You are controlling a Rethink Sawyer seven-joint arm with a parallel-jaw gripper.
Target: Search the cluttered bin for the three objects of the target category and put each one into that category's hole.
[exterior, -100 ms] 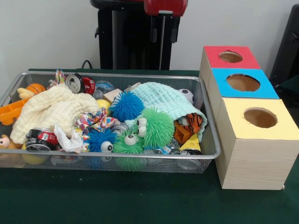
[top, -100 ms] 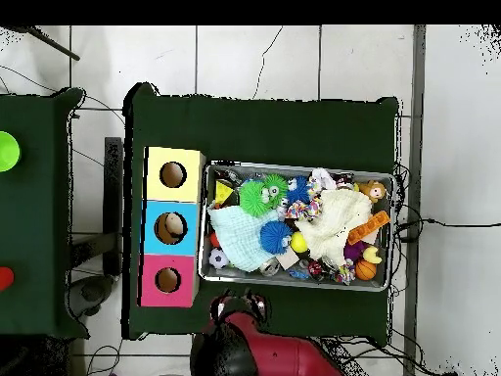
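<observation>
Bin (exterior, -100 ms: 205,154) contents come first: we find a wire-mesh basket packed with mixed clutter, standing on the green table (exterior, -100 ms: 140,200) just beside the row of 3 boxes. Against the bin's front wall we note spiky rubber balls: 2 green ones with eyes (exterior, -100 ms: 156,126) (exterior, -100 ms: 127,142) and a blue one with eyes (exterior, -100 ms: 100,140), with another blue one (exterior, -100 ms: 125,106) behind them toward the centre. A cream cloth (exterior, -100 ms: 51,109) covers the bin's end farthest from the boxes; a mint cloth (exterior, -100 ms: 166,100) drapes the end nearest them. Drink cans (exterior, -100 ms: 80,84) (exterior, -100 ms: 39,139), a small football (exterior, -100 ms: 187,94) and a tiger-striped toy (exterior, -100 ms: 194,122) lie partly buried.

From front to back, the boxes carry 1 hole each: yellow (exterior, -100 ms: 260,117), blue (exterior, -100 ms: 243,82), red (exterior, -100 ms: 230,56).

Gripper (exterior, -100 ms: 162,35) hangs above the bin's far wall, drawn back; we see its fingers stand open.

Our judgement: the target category is not stated, so searching comes first. We advise picking exposed items before disturbing cloths, descending vertically on a single object clear of the mesh walls, and lifting cloths aside rather than dragging them, lest neighbours snag.
</observation>
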